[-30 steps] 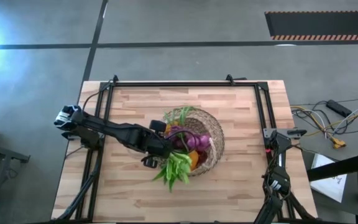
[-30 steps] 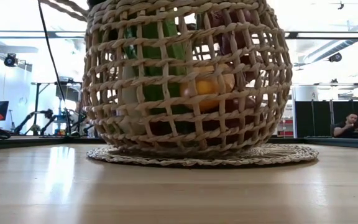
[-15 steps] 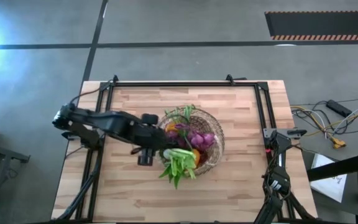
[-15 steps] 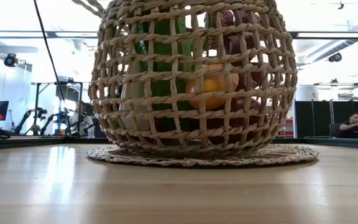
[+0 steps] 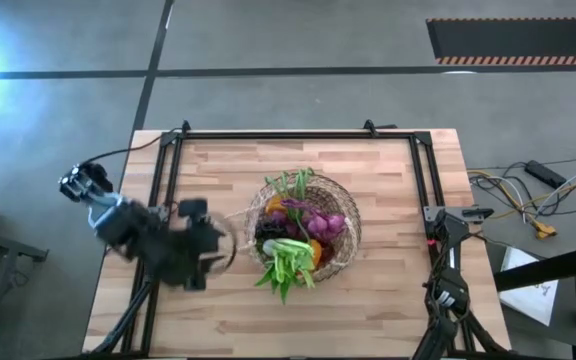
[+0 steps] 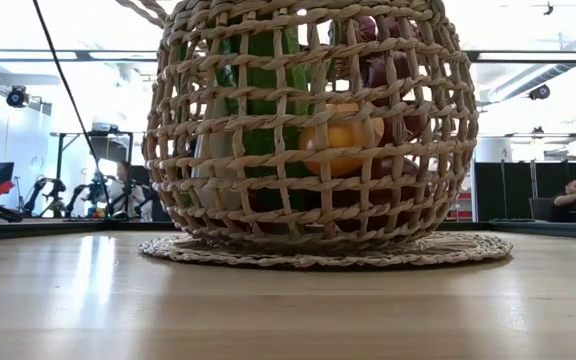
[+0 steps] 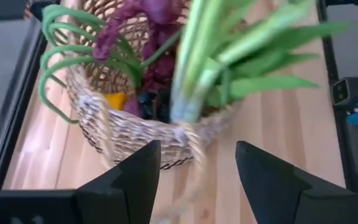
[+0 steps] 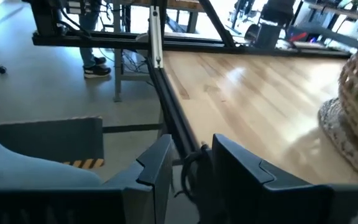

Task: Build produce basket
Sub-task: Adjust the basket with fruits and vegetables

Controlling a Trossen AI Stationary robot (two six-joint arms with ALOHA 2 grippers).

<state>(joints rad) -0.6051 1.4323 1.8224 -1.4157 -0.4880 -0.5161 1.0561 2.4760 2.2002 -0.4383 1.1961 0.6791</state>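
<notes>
the basket [image 5: 340, 232] sits at the middle of the table [image 5: 388, 290], filled with produce [image 5: 306, 222]; leek leaves [image 5: 286, 265] hang over its near rim. the left gripper [image 5: 211, 250] hovers just beside the basket's left side, fingers [image 7: 129, 180] apart and empty. the right gripper [image 8: 188, 171] waits at the table's right edge, fingers slightly apart.

table [image 5: 388, 290] — wooden (pale planks) | on it: basket [image 5: 345, 215]

Produce [image 5: 296, 232] in the basket [image 5: 345, 213], mid-table [image 5: 388, 290]; left tool [image 5: 218, 247] beside it.
</notes>
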